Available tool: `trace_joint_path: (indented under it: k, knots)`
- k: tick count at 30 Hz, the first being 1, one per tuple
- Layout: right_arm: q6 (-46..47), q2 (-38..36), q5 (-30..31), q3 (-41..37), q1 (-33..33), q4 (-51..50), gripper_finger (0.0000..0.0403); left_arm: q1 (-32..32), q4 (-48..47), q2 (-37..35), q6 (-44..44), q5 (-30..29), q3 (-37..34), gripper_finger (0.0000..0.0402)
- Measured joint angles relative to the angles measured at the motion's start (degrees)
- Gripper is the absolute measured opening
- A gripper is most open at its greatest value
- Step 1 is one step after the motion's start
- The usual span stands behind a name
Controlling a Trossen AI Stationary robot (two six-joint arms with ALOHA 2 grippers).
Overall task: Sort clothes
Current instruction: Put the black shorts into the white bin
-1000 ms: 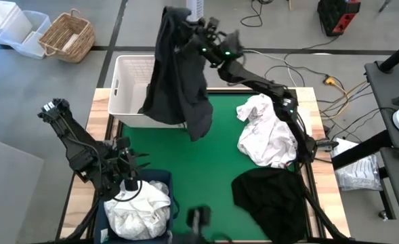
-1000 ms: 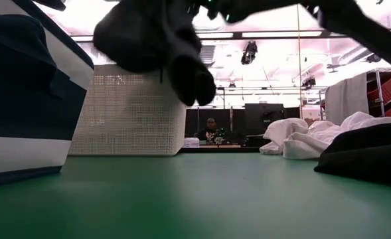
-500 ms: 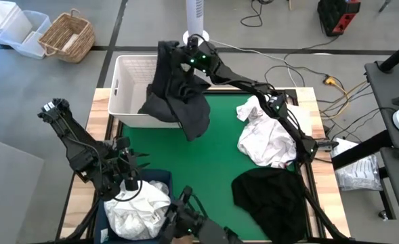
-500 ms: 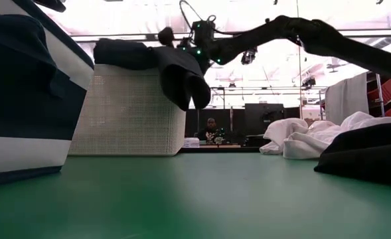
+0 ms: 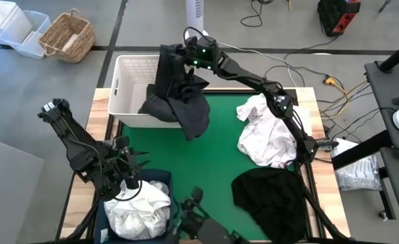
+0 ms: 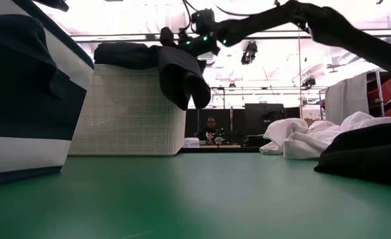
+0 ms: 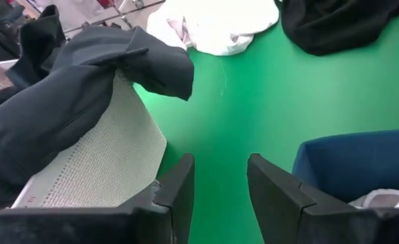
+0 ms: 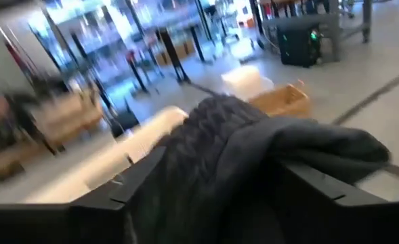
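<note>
1. The right gripper (image 5: pixel 185 54) was stretched out over the white lattice basket (image 5: pixel 128 74), and the dark garment (image 5: pixel 175 95) lay bunched between its spread fingers (image 8: pixel 135 183); whether the fingers pressed on the cloth or merely stood around it could not be told.
2. Just below those jaws the dark garment was draped over the basket's rim, part inside, with a fold hanging down the outer wall toward the green mat (image 5: pixel 206 169).
3. Farther from the right jaws, beside that arm, a white garment (image 5: pixel 267 135) lay crumpled on the mat, and beyond it a black garment (image 5: pixel 270 193) was heaped near the table's front edge.
4. The left gripper (image 7: pixel 219 176) waited with its jaws apart and nothing between them, just beside the navy blue bin (image 5: pixel 162 179).
5. Off to the side of those jaws, white clothes (image 5: pixel 141 207) filled the bin.
</note>
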Motion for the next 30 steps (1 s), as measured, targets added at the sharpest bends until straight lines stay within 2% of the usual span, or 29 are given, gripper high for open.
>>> trace_joint_path:
  k: [9, 13, 18, 23, 27, 30]
  knots:
    - [-18.06, -7.56, 0.47, 0.0, 0.07, -24.37, 0.0278, 0.0, -0.27, 0.0, 0.24, -1.68, 0.0, 0.0117]
    - [-22.92, -10.72, 0.49, 0.0, 0.23, -32.99, 0.0283, 0.0, -0.4, 0.0, 0.24, -1.71, 0.0, 0.0117]
    - [-32.41, -14.11, -0.43, -0.1, 0.74, -47.44, 0.027, 0.02, -0.3, 0.0, 0.22, -1.7, 0.0, 0.0117]
    - [-31.32, -14.99, -6.34, -0.28, 0.76, -58.91, 0.025, 0.01, -0.17, 0.0, 0.06, -1.7, 0.0, 0.0117]
    - [-29.27, -15.58, -2.62, -0.64, 1.18, -66.5, 0.0232, 0.02, -0.06, 0.0, -0.06, -1.68, 0.0, 0.0117]
    - [-28.9, -15.57, -1.0, -4.38, 1.77, -67.08, 0.0217, 0.0, -0.09, 0.0, -0.2, -1.67, 0.0, 0.0117]
